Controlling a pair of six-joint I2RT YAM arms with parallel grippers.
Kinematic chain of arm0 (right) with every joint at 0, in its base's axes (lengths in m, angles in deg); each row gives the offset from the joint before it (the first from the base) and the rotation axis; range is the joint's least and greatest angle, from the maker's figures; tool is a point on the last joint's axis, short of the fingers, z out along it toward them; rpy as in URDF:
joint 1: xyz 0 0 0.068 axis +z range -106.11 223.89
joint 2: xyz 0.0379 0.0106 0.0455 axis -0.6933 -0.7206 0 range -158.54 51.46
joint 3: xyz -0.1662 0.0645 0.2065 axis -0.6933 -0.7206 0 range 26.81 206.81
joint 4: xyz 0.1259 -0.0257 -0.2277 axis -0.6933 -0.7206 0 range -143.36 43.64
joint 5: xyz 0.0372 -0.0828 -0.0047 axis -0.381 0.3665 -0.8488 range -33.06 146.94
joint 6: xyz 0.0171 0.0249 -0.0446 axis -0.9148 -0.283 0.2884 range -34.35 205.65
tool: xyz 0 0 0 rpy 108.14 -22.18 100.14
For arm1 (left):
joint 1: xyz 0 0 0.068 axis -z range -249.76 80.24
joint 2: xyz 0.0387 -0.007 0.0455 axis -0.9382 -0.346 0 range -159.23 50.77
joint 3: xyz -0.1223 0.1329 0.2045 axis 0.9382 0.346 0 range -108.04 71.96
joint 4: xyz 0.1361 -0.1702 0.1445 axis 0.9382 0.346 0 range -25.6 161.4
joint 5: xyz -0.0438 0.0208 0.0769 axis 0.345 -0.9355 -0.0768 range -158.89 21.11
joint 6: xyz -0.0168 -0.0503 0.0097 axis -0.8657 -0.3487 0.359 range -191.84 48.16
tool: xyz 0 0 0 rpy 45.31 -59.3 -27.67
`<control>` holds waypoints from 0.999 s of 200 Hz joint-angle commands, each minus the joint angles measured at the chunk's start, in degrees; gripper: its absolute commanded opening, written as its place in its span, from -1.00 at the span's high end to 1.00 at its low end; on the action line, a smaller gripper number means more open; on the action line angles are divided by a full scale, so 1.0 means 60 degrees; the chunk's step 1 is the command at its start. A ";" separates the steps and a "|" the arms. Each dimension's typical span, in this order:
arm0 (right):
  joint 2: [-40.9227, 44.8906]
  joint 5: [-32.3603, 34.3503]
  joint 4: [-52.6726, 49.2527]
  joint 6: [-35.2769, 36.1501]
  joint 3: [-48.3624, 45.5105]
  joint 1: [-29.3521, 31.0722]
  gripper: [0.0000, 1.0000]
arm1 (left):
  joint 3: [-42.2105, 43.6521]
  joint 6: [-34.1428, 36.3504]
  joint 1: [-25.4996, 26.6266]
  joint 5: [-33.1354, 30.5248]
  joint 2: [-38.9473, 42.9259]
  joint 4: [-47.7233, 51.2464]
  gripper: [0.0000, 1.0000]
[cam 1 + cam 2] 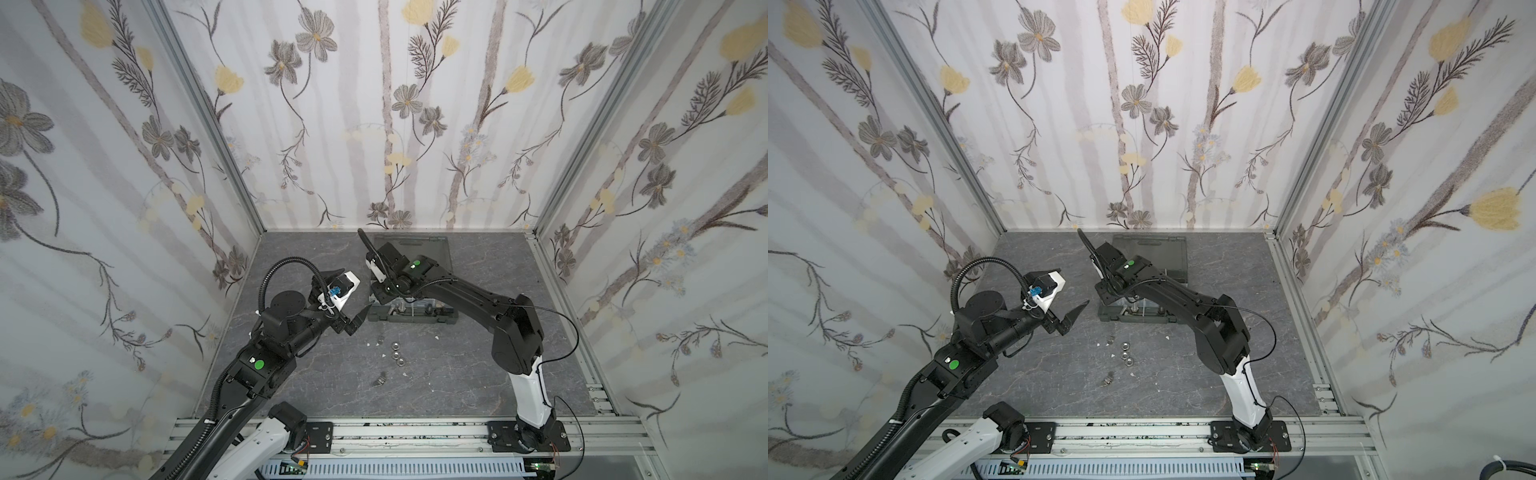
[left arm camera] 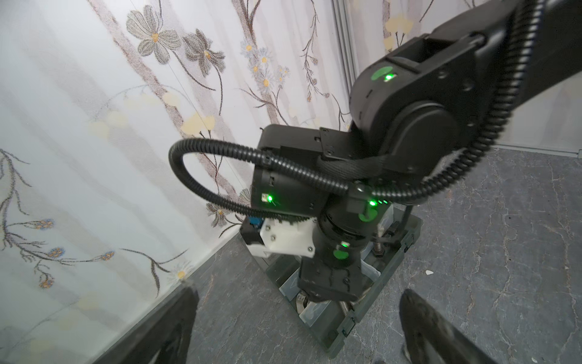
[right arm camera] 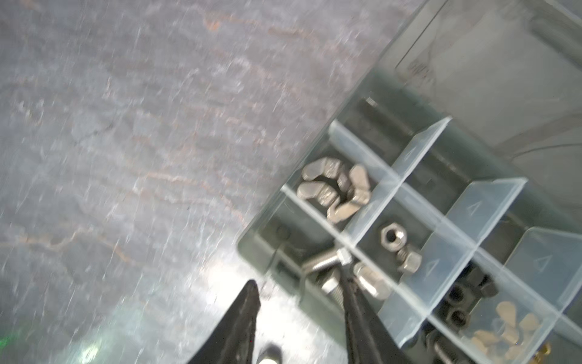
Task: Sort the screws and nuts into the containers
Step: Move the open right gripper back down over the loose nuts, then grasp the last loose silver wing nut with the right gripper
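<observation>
Your left claw [image 1: 360,319] hangs in the air to the left of the organizer case [image 1: 415,319], and its tips are near the case's left end. If you send it toward the case while the other arm is bent over it, the two arms could knock together. Its jaws stand wide apart with nothing between them. In front of the case and well apart from it, the loose nuts [image 1: 395,355] lie on the desk [image 1: 316,386]. Several hex ones sit close together, and a winged nut [image 1: 379,381] lies further forward. They are small and low, so a claw that comes down off-centre could flick one away or pinch two at once. I see no screws loose on the desk. At the case's left end, your right claw [image 3: 299,315] sits low over the corner compartment [image 3: 283,249] that holds the silver screws [image 3: 324,268]. One of its fingers [image 3: 356,315] reaches in over that compartment, close to the translucent dividers [image 3: 412,151]. The other finger hangs outside the case wall, over the desk. A skewed lift could therefore catch the wall or a divider and drag the light case along. The jaws are partly apart with nothing visible between them. The wrist view is too blurred to tell whether the inner finger touches a screw.
</observation>
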 commanded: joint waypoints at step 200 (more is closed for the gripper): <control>0.1366 -0.2083 0.1884 -0.7504 -0.5365 0.2874 0.02 | 0.0435 -0.0066 -0.0002 -0.0003 0.0793 -0.0117 -1.00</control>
